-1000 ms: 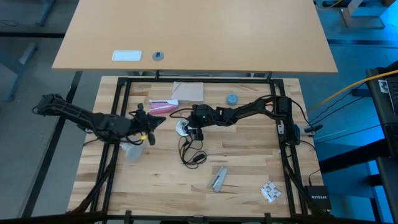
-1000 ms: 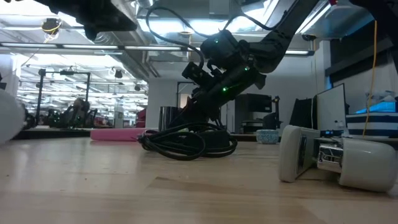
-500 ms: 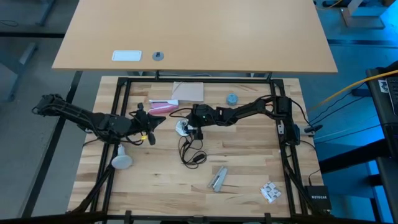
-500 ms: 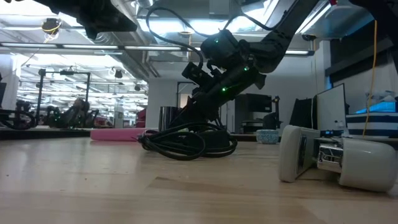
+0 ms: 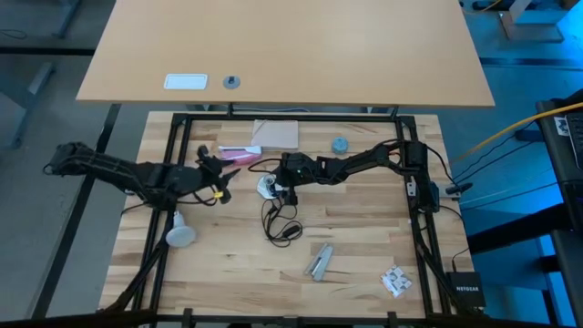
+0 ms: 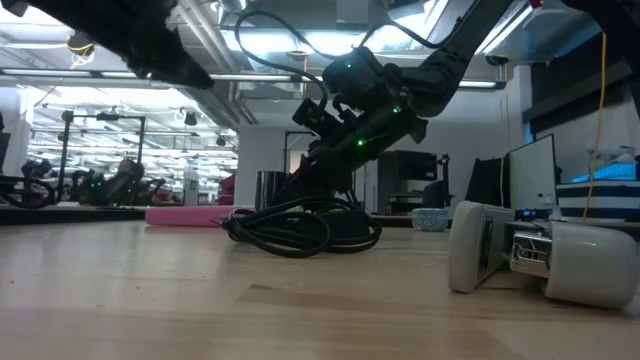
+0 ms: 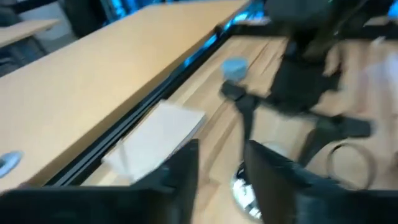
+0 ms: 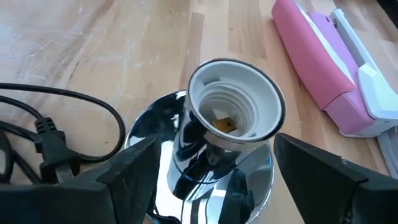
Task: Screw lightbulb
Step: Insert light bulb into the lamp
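The frosted-white lightbulb [image 5: 179,235] lies on its side on the table's left part, apart from both grippers. My left gripper [image 5: 226,171] [image 7: 221,168] hovers above the table to the right of and beyond the bulb. It is open, with nothing between its fingers. The silvery socket [image 5: 266,188] [image 8: 233,124] stands mid-table, its white threaded mouth tilted upward. My right gripper [image 5: 276,189] [image 8: 214,149] is open, a finger on each side of the socket's chrome base. My left gripper touches nothing. My right gripper has its fingers on either side of the socket's chrome base [image 8: 186,162], slanting down from the table's right. I cannot tell whether they touch it.
A black cord [image 5: 281,223] coils in front of the socket. A pink-and-white object [image 5: 239,153], a tan pad [image 5: 276,134] and a blue-grey cap [image 5: 340,145] lie toward the far edge. A metal piece [image 5: 319,261] and a small packet [image 5: 396,281] lie near the front.
The lightbulb has dropped from below my left gripper to the table, ending on its side a little farther toward the left and near edges. My left gripper has swung a little toward the far edge and tipped downward. My right gripper has kept still.
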